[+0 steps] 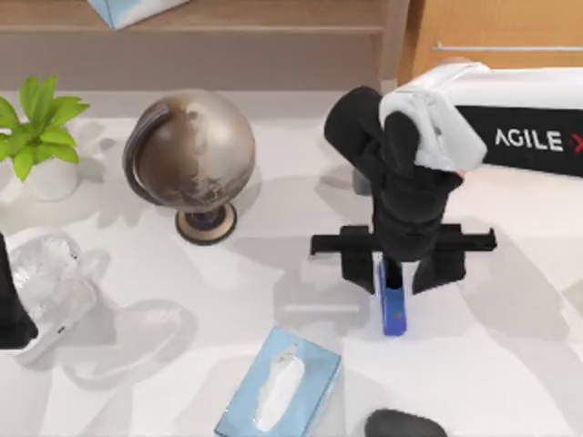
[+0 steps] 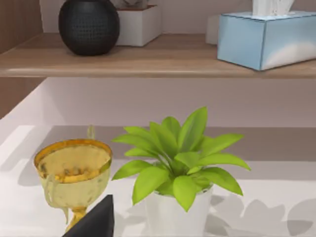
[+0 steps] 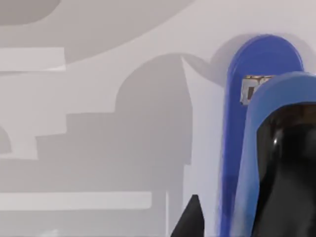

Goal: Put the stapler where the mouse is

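Note:
The bright blue stapler [image 1: 393,308] lies flat on the white table right of centre, its length running toward the front edge. My right gripper [image 1: 398,273] hangs over its far end, open, with one black finger on each side and well apart from it. In the right wrist view the stapler [image 3: 259,64] is close up, with a black finger [image 3: 289,168] in front of it. The dark mouse [image 1: 405,424] sits at the table's front edge, a short way in front of the stapler. My left arm [image 1: 13,309] is parked at the left edge.
A brown globe [image 1: 191,155] stands left of the right arm. A pale blue tissue box [image 1: 278,382] lies at the front, left of the mouse. A potted plant [image 1: 41,137] and a clear glassy object [image 1: 50,282] sit at the left. The back shelf [image 2: 148,61] holds another tissue box [image 2: 266,37].

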Robot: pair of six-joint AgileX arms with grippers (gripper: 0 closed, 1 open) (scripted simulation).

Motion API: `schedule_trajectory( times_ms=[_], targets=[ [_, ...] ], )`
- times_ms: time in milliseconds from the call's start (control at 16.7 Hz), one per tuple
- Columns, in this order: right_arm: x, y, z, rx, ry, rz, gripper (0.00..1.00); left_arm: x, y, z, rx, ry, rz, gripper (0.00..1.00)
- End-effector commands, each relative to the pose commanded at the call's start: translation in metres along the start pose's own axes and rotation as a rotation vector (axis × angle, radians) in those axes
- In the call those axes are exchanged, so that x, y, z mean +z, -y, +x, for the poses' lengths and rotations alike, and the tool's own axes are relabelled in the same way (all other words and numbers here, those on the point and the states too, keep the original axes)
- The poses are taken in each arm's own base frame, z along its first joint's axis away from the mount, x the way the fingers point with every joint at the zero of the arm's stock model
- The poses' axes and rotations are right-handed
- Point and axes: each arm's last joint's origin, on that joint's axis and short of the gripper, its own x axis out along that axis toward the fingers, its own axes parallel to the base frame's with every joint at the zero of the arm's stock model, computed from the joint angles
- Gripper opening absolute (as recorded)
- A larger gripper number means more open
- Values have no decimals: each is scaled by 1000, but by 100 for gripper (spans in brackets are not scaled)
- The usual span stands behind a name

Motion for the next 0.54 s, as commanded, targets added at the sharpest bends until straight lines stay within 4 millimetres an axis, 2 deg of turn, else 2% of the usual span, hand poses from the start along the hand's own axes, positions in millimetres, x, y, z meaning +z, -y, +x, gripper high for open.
schedule_trajectory(
  times_ms=[180,540],
  targets=[
    [0,0,0,0,0,0,98,0,0,0,0,0,0,100],
    [0,0,0,0,0,0,100,0,0,0,0,0,0,100]
  ],
)
